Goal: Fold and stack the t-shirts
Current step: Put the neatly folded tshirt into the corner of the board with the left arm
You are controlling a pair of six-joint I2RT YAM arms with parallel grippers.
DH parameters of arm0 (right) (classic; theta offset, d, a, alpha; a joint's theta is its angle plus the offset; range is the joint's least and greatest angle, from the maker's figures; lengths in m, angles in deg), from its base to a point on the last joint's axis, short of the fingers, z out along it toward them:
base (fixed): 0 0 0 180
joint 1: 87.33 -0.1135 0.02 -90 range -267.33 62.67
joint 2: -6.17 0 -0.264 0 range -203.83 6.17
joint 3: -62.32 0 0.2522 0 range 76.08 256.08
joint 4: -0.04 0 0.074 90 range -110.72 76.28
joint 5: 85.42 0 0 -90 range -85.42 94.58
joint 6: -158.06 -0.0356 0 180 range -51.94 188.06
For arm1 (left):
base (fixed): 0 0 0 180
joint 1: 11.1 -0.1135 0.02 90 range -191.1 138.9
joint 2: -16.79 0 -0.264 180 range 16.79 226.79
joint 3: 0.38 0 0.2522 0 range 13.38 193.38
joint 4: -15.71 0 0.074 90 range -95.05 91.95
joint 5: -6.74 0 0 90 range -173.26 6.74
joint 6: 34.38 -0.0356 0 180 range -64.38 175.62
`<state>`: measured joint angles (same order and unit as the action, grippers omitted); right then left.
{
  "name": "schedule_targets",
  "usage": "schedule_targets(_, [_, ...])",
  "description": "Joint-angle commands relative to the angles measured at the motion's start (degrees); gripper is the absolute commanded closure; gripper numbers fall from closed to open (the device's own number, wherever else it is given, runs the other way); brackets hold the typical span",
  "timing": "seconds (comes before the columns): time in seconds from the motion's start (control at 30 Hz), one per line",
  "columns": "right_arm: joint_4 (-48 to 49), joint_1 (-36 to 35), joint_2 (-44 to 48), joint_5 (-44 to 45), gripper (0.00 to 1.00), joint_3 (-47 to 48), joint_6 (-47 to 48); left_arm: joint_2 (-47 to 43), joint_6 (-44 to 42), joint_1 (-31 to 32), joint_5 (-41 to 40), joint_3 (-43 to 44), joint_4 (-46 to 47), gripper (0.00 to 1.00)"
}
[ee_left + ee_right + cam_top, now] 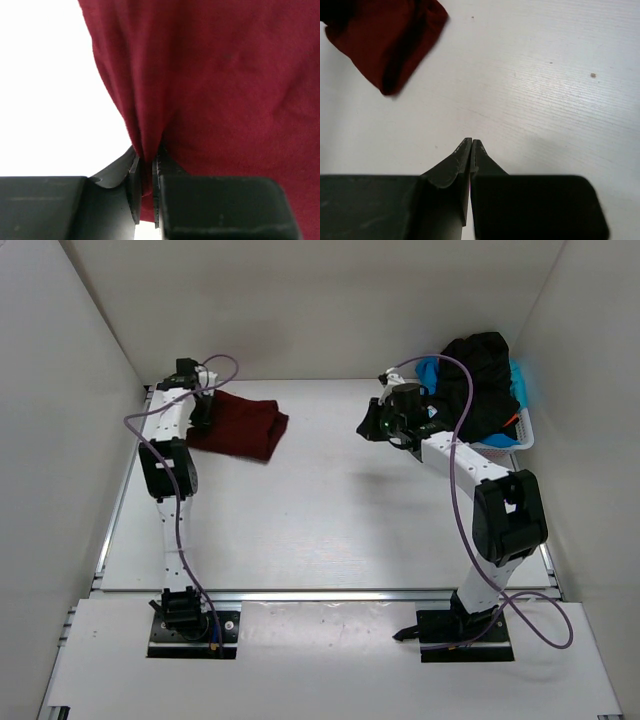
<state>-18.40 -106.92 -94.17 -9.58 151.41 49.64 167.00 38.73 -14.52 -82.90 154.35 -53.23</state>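
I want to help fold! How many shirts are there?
3: a red shirt on the table, a black shirt and a blue shirt piled in the basket. More may hide underneath.

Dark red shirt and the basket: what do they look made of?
The dark red shirt: soft matte cloth, likely cotton; it gathers where the left gripper pinches it. The basket: white, seemingly plastic, mostly hidden under a black shirt.

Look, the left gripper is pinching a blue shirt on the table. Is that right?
Not blue. The left gripper is pinching a dark red shirt on the table. The left wrist view shows the colour up close.
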Motion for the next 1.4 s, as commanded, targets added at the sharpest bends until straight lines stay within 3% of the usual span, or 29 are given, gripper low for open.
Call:
schedule_targets(0.0, [-0.14, -0.44, 3.3, 1.49, 1.0, -0.88, 1.01, 0.61, -2.27, -4.49, -9.94, 3.53, -0.64, 0.87])
schedule_targets(0.27, [-0.76, -1.32, 3.57, 1.23, 1.0, -0.89, 1.01, -2.03, -1.66, -8.53, -22.31, -1.66, 8.93, 0.85])
schedule_targets(0.57, [-1.99, -1.68, 3.92, 0.44, 1.0, -0.45, 1.72, 0.6, -5.96, -11.7, -29.79, 2.9, 17.38, 0.81])
schedule_targets(0.67, [-2.6, -1.67, 4.01, 0.0, 1.0, -0.8, 1.71, 1.4, -7.37, -11.7, -30.59, 3.96, 18.7, 0.76])
schedule_targets(0.77, [-2.7, -1.68, 4.44, -0.09, 0.98, -0.89, 1.36, 2.01, -7.99, -11.78, -31.91, 3.53, 20.19, 0.53])
schedule_targets(0.83, [-2.69, -1.68, 4.62, -0.61, 0.98, -1.06, 1.27, 1.75, -7.64, -11.17, -34.18, 3.79, 20.29, 0.24])
schedule_targets(0.87, [-2.52, -1.76, 4.62, -0.7, 0.97, -1.15, 1.36, 1.32, -7.72, -10.73, -35.24, 4.05, 21.85, 0.17])
schedule_targets(0.9, [-2.61, -1.85, 4.53, -0.88, 0.98, -1.59, 1.28, 0.88, -8.07, -9.95, -36.21, 4.49, 22.48, 0.02])
schedule_targets(1.03, [-2.78, -2.2, 4.8, -1.31, 0.98, -1.68, 0.93, -2.81, -7.99, -7.66, -34.47, 4.14, 24.24, 0.01])
schedule_targets(1.17, [-2.08, -3.17, 4.45, -1.49, 0.98, -1.42, 0.13, -11.24, -5.88, -5.37, -27.8, -3.93, 24.51, 0.05])
schedule_targets(1.27, [-1.9, -3.43, 4.45, -1.93, 0.98, -1.67, -0.66, -19.59, -7.88, -2.04, -22.17, -20.39, 30.1, 0.09])
schedule_targets(1.33, [-1.99, -3.87, 4.8, -2.1, 0.98, -2.03, -1.09, -24.42, -9.29, 0.16, -22.68, -32.02, 35.29, 0.1])
schedule_targets(1.37, [-1.9, -4.31, 4.88, -2.02, 0.98, -1.68, -0.84, -24.96, -10.0, 1.65, -23.9, -33.64, 35.92, 0.11])
